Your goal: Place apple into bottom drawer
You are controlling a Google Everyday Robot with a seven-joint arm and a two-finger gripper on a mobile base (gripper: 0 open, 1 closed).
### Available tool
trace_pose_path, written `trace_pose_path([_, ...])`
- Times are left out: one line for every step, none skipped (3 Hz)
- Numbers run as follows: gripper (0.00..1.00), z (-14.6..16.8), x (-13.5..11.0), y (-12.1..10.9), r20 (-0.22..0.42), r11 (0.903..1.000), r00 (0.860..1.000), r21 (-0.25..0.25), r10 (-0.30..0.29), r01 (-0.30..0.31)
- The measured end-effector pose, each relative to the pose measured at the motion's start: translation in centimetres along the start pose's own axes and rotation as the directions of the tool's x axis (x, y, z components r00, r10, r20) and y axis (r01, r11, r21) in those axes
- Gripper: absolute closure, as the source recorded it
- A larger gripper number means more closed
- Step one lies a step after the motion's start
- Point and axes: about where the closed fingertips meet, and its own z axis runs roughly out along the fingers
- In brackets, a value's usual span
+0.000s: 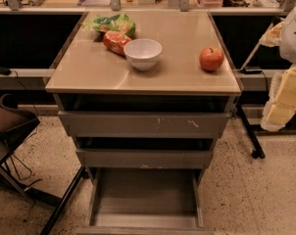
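The apple [211, 58], small, round and red-orange, sits on the right side of the tan cabinet top [89, 67], near its right edge. The bottom drawer [145, 199], the lowest of three grey drawers, is pulled out towards me and shows a plain flat floor with nothing in it. My gripper [283, 102] hangs at the right edge of the view, beside the cabinet and above the level of its top. It is to the right of the apple and holds nothing that I can see.
A white bowl [142, 53] stands mid-top, left of the apple. An orange-red snack packet [115, 41] and a green packet [113, 22] lie behind it. Two upper grey drawers [143, 125] are slightly ajar. A chair [11, 126] stands at the left.
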Motion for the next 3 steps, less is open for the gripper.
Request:
trace_pose_path([0.00, 0.0, 0.0, 0.0, 0.000, 1.0000, 1.000, 0.000, 0.000, 0.000])
trace_pose_path([0.00, 0.2, -0.4, -1.7, 0.027, 1.0000, 1.000, 0.007, -0.001, 0.001])
trace_pose_path([0.00, 1.6, -2.0, -6.1, 0.063, 0.9999, 0.998, 0.008, 0.010, -0.011])
